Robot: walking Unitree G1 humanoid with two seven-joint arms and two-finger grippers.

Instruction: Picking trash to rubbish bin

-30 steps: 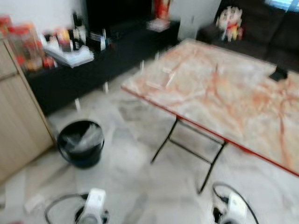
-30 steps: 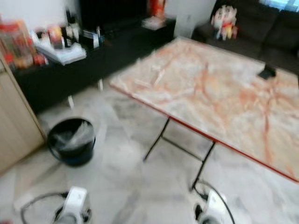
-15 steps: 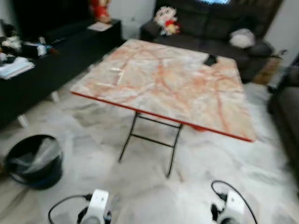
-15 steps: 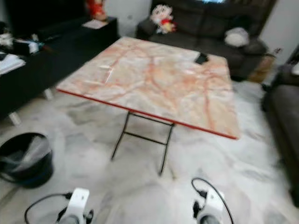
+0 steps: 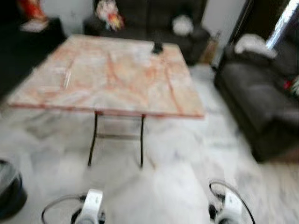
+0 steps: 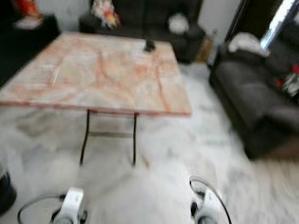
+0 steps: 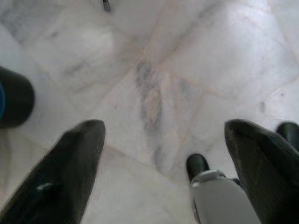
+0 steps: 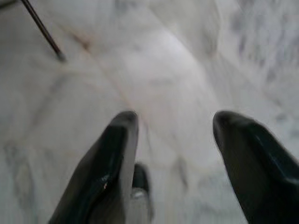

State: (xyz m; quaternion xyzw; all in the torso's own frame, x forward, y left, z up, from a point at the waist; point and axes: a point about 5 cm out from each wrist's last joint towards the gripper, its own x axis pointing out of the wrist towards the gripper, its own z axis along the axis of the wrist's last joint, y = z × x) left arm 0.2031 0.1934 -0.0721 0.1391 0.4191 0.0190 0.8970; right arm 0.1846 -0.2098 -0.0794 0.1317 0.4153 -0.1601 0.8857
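Since one second ago the whole head view has swung to the robot's right: the camera has turned, and the rubbish bin [image 5: 8, 196], formerly well inside the picture, now sits cut off at the 8 o'clock edge, while a dark sofa [image 5: 261, 100] has entered at 3 o'clock. The picture is blurred by the motion.

Nearest the robot, both arms hang low over the pale marble floor [image 5: 177, 163]. The left gripper [image 7: 163, 140] points down at the floor with its two black fingers spread wide and nothing between them; a dark round object, apparently the bin [image 7: 14, 97], lies at the edge of its wrist view. The right gripper [image 8: 175, 128] is likewise spread apart and empty — a thin black table leg [image 8: 44, 32] crosses the far corner of its view.

Beyond the arms, at 12 o'clock, stands the folding table [image 5: 107, 77], with an orange-veined marble-look top and black metal legs. On its left part, at about 10 o'clock, lie pale scraps of trash [image 5: 64, 77], too blurred to identify. A small dark object [image 5: 157, 47] rests near the table's far edge.

Farthest back, at 12 o'clock, a second dark sofa [image 5: 149, 23] carries a soft toy [image 5: 108, 11] and a light cushion [image 5: 182, 24].
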